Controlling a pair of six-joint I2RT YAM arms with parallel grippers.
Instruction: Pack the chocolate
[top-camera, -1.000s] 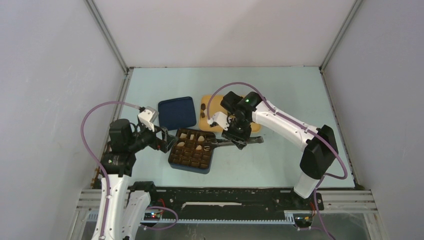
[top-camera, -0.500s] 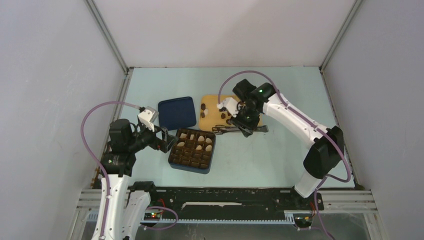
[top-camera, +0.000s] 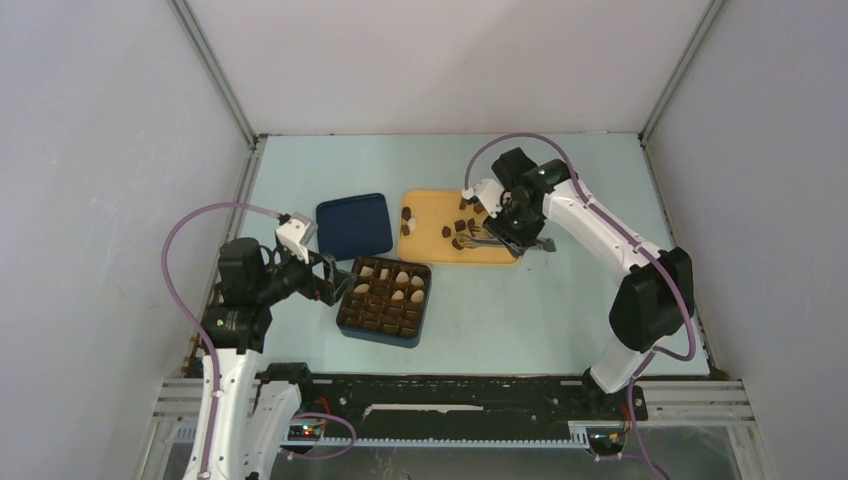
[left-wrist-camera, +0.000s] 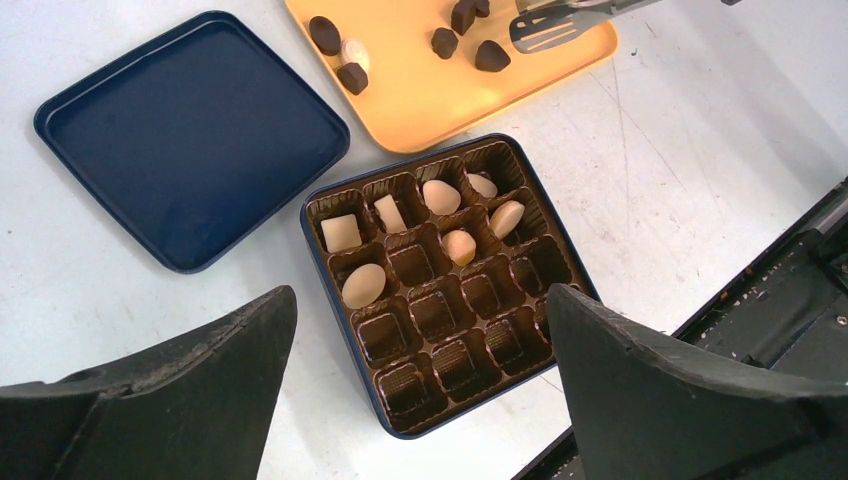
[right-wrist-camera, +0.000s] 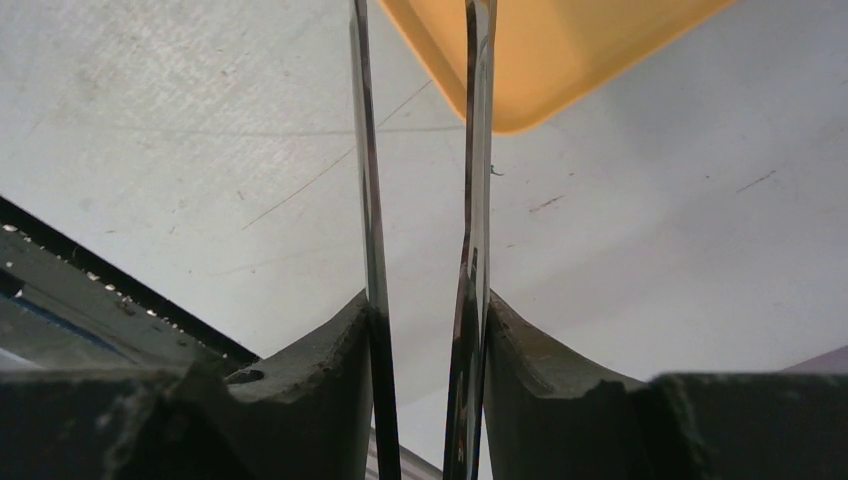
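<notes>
Clamps slim metal tongs (right-wrist-camera: 472, 150) in right gripper (right-wrist-camera: 425, 310) over flat orange tray (left-wrist-camera: 420, 90) bearing dark brown chocolate pieces (left-wrist-camera: 490, 57); holds left gripper (left-wrist-camera: 420, 300) spread wide, empty, above dark blue gridded box (left-wrist-camera: 412, 262).

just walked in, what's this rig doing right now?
Packing chocolate, partway through. The right gripper is clamped on metal tongs, whose tips are over the yellow tray next to the loose chocolates; no piece shows in the tips. The dark blue box lies open with seven cream pieces in its far cells, and the other cells look empty. Its lid lies beside it. The left gripper hangs open above the box, holding nothing.
</notes>
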